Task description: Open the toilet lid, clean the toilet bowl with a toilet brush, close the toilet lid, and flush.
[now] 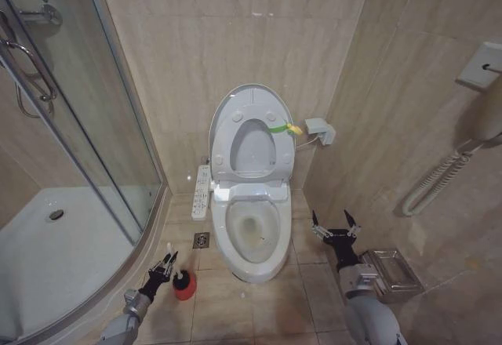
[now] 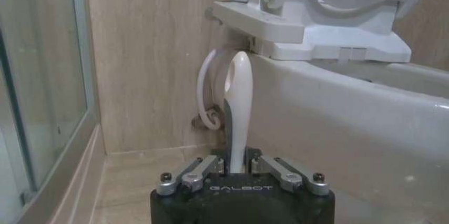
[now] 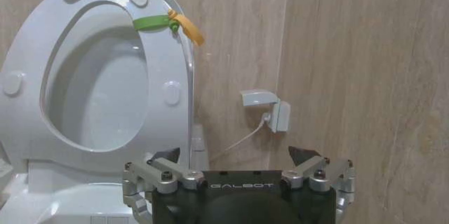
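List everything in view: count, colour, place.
toilet lid: 1, white, raised against wall, yellow-green loop at edge
seat: 1, white, raised
toilet bowl: 1, white, centre, open
button panel: 1, white, bowl's left side
toilet brush: 1, white handle, upright in red holder
floor drain: 1, metal, left of bowl
shower glass: 1, far left
left tool: shut on brush handle
right tool: open, right of bowl
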You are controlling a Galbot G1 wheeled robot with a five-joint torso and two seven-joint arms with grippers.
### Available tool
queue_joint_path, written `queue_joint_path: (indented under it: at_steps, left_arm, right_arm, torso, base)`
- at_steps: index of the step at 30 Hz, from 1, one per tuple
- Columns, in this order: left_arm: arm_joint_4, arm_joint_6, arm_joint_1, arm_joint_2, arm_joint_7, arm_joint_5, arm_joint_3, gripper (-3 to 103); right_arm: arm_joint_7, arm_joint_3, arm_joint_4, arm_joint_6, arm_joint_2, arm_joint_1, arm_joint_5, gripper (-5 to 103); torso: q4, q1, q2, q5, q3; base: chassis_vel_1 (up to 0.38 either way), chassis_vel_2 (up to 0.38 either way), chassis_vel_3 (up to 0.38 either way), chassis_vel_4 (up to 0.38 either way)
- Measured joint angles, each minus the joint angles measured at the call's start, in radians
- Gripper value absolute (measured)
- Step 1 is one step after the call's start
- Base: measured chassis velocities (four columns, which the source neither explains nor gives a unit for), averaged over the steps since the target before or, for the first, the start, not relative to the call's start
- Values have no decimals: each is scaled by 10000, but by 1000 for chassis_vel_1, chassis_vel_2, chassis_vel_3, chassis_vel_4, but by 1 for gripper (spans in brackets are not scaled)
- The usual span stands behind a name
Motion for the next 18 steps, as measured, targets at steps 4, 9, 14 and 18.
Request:
queue_joint_path:
  at_steps: [4,9,14,18]
  left_arm:
    - [125,-33,9,-31,4,15,-13,16]
    - [225,-50,134,-67,-20,19,-70,16]
    - [337,-48,355,-194,-83,88,-145,16]
    - [449,-48,433,-293,-141,221,-172,16]
  right_arm:
    - [0,0,0,0,0,0,0,100]
    - [0,0,0,0,0,0,0,100]
    - [0,0,0,0,0,0,0,100]
    - [0,0,0,0,0,0,0,100]
  torso:
    - [-1,0,0,0,0]
    - [-1,0,0,1,0]
    - [0,0,0,1,0]
    - [-1,0,0,1,0]
  base:
    - [0,0,0,0]
    - [0,0,0,0]
    - [0,0,0,0]
    - [0,0,0,0]
